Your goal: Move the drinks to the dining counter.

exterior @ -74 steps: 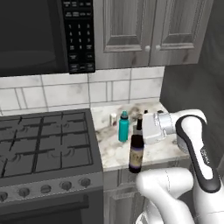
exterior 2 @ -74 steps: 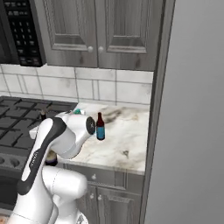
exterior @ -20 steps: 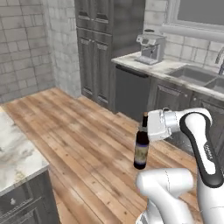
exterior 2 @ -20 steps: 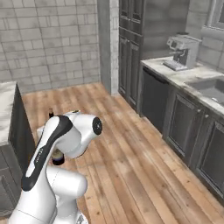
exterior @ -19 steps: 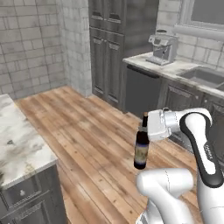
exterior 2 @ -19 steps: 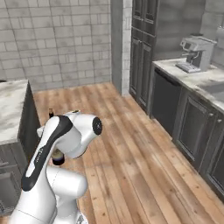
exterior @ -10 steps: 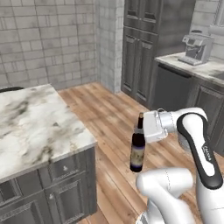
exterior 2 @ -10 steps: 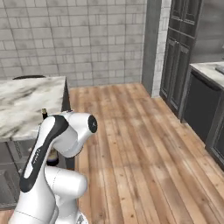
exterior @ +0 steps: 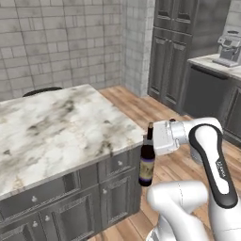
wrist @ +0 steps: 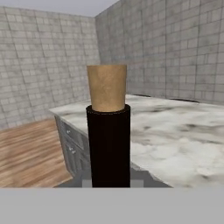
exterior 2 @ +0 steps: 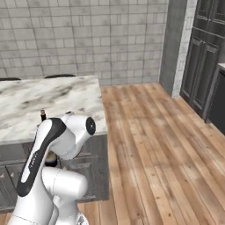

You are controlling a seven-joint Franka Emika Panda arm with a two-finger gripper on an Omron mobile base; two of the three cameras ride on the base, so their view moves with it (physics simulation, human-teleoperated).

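Nearest the base, the white arm carries a wine bottle (exterior: pixel 146 165) upright, hanging clear of the floor just off the near right corner of the dining counter (exterior: pixel 56 127). The gripper (exterior: pixel 151 139) is closed tight on the bottle's neck. That is a high grip, which leaves the body and its pale label free below; it probably suits setting the base down on a flat slab without the fingers fouling the surface. In the hand view the dark neck (wrist: pixel 108 146) rises straight up the middle with a tan cork (wrist: pixel 107 87) at its top, which shows that the bottle is sealed and held true to the gripper's axis. How full it is cannot be told through the dark glass. In the right base view just the bottle top (exterior 2: pixel 43 113) and a little of its lower body show past the arm.

Beyond the bottle lies the counter, a long slab of white-grey veined marble on a grey base with drawers and doors (exterior: pixel 114 200) in its near face. The bottle's base hangs above the level of the slab, so no lift would seem to be needed before it can be set down.

Farther right, across the wood floor (exterior 2: pixel 158 145), stand tall dark grey cabinets (exterior: pixel 176 52) and a second worktop bearing a coffee machine (exterior: pixel 230 45). A pale brick wall (exterior 2: pixel 83 39) closes the far side.
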